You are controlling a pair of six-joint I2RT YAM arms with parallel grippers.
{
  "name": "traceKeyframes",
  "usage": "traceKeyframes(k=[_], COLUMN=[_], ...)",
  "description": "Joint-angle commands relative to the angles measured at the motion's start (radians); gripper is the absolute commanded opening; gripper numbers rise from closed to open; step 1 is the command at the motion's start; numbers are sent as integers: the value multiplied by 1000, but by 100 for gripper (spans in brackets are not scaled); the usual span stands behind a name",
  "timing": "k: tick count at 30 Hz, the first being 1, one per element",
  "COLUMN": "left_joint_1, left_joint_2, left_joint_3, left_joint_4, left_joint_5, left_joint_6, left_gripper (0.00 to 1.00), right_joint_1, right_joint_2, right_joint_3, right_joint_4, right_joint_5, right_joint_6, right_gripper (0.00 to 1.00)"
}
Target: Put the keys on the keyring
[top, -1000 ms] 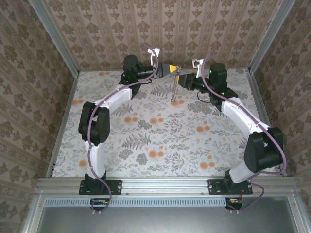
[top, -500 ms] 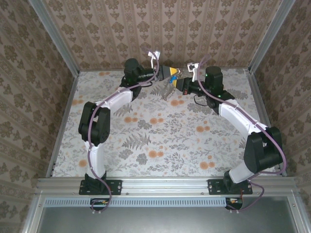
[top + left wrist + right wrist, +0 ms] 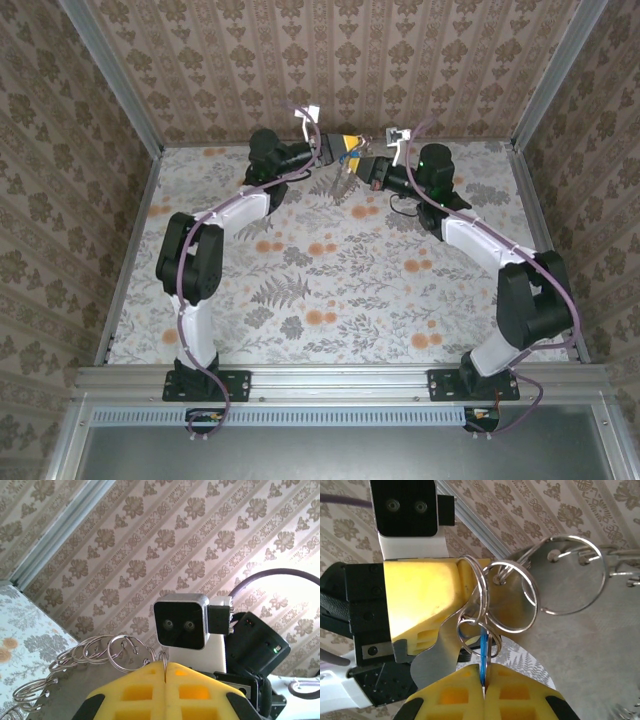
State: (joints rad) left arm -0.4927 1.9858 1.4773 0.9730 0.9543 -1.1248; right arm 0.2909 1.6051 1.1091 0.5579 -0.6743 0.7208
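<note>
Beside wire keyring, flat blue key

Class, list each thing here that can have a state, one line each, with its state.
left gripper: fingers shut on the keyring
right gripper: fingers shut on the blue key
keyring: held in the air, linked rings dangling
blue key: pinched edge-on at a small ring; threaded or not, unclear
</note>
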Motion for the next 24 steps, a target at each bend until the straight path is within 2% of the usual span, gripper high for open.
traceKeyframes(k=[1, 3, 11, 13, 16, 17, 24], left_joint_1=[-27, -29, -24, -20, -12, -11, -6], left_joint_2=[-39, -32, -27, -26, -24, -24, -20], left_joint_3=[-12, -10, -12, -11, -13, -16, -25], left_joint_4=[103, 119, 125, 125, 131, 133, 148], left_joint_5=[-9, -11, -29, -35, -42, -46, -61], left_joint_6=[-40, -55, -54, -53, -55, -55, -65], left_gripper=[0, 0, 0, 0, 0, 0, 0], right_joint_1=[19, 30, 13, 1, -21, -31, -102], right_joint_2=[56, 71, -1, -25, -68, -86, -208], right_joint_3=[20, 41, 12, -5, -35, -49, -126], right_joint_4=[205, 200, 29, 0, -50, -61, -94], right_joint_5=[-56, -99, -67, -58, -44, -42, -7], right_joint_6=[135, 137, 28, 17, -4, -9, 4], right_gripper=[0, 0, 0, 8, 27, 30, 38])
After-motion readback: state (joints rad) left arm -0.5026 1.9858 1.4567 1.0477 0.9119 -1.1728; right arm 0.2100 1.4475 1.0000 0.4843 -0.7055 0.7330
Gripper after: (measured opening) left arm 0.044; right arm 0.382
